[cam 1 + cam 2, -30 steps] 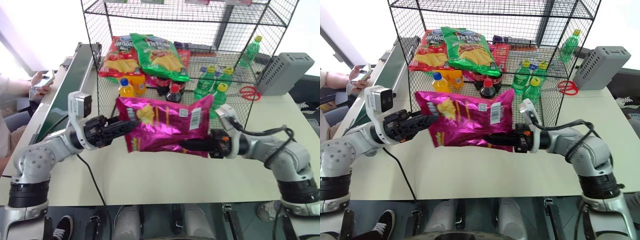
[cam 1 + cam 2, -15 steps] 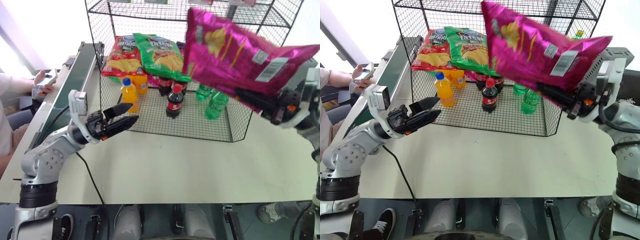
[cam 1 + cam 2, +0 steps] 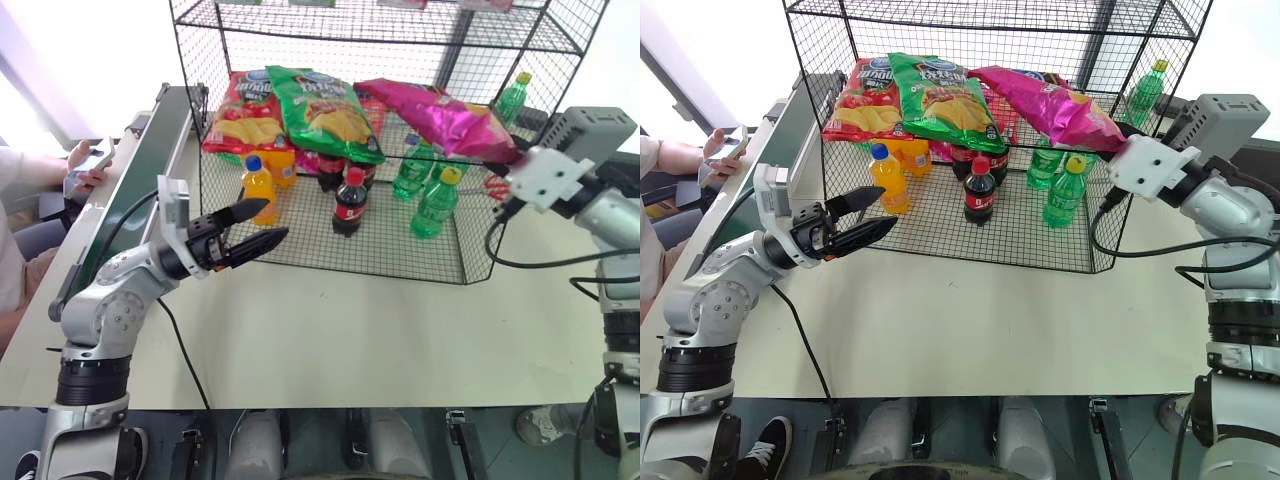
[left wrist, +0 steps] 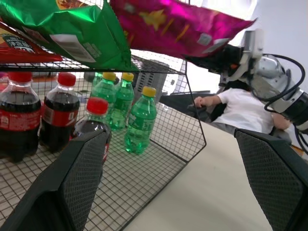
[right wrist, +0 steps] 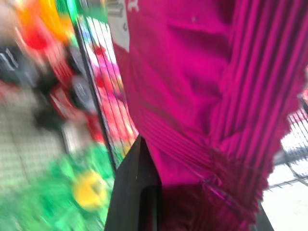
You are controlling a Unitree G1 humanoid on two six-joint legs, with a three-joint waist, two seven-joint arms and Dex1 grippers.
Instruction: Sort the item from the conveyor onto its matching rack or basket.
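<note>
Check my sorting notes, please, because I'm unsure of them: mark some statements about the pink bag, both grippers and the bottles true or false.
1. The right gripper grips the pink crisp bag. True.
2. The left gripper grips an orange bottle. False: it is open and holds nothing; the orange bottles stand inside the wire rack.
3. The pink bag lies on the conveyor. False: it is up at the rack's shelf beside the green bag.
4. Green bottles stand on the rack's bottom tier. True.

A red bag [image 3: 238,108] and a green bag [image 3: 322,100] are laid side by side above the bottles — 2 orange [image 3: 258,182], several colas [image 3: 346,199], several green [image 3: 434,205]. A person's hand [image 3: 82,160] is seen holding a phone [image 3: 98,157].
</note>
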